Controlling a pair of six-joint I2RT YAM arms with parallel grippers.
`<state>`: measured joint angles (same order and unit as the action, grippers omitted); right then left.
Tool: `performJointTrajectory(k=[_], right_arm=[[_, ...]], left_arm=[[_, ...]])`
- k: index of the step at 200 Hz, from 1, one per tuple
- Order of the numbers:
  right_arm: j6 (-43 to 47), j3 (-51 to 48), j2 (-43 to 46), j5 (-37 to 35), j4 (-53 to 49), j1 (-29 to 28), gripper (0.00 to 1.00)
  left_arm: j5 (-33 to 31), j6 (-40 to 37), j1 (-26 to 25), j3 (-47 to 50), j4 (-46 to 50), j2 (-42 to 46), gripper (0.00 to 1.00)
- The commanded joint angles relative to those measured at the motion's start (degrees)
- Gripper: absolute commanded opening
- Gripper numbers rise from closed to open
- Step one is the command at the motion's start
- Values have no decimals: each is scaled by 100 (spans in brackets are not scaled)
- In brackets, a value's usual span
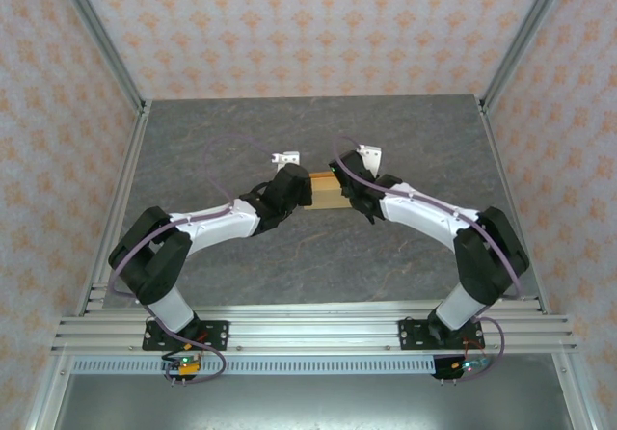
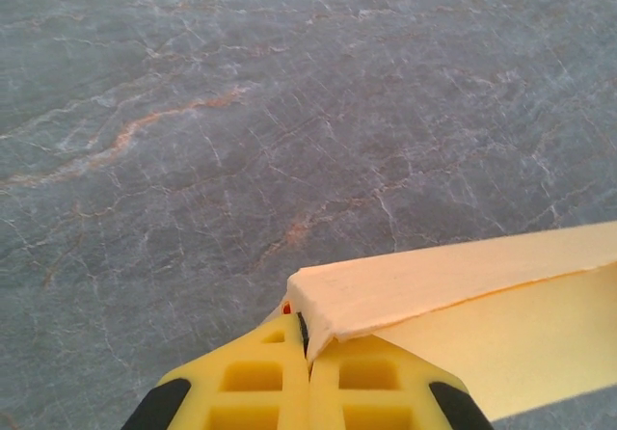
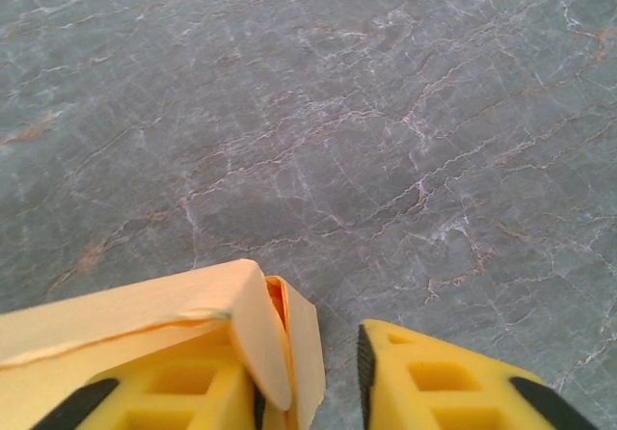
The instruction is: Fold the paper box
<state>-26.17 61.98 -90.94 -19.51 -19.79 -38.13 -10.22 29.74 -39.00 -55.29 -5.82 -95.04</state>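
The paper box [image 1: 326, 192] is a light orange-tan cardboard piece held just above the grey table, between my two grippers. My left gripper [image 1: 299, 191] is shut on the box's left end. In the left wrist view its yellow fingers [image 2: 260, 377] pinch a folded end flap of the paper box [image 2: 463, 285]. My right gripper [image 1: 351, 197] sits at the box's right end. In the right wrist view this gripper [image 3: 313, 377] is open. The paper box's [image 3: 125, 314] folded end flaps lean against the left finger, with a clear gap to the right finger [image 3: 434, 382].
The grey marbled table [image 1: 318, 131] spreads out beyond the box. Aluminium frame posts [image 1: 106, 54] and patterned walls close in the sides and back. A rail [image 1: 308, 329] along the near edge carries both arm bases.
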Motion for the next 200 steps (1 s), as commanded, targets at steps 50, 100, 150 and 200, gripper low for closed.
performJointTrajectory(k=[50, 100, 150, 200], right_arm=[[-1551, 148, 1141, 42, -1166, 153, 70], [-3258, -157, 1320, 2102, -568, 766, 77], [-5026, -130, 1084, 3168, -11, 903, 90], [-6244, -519, 575, 3269, 836, 1047, 99]], left_arm=[[-593, -69, -72, 185, 654, -437, 0], [-960, -130, -236, -157, 957, -550, 0], [-1486, -228, -424, -386, 1218, -578, 1], [-1415, -135, -454, -387, 1138, -638, 2]])
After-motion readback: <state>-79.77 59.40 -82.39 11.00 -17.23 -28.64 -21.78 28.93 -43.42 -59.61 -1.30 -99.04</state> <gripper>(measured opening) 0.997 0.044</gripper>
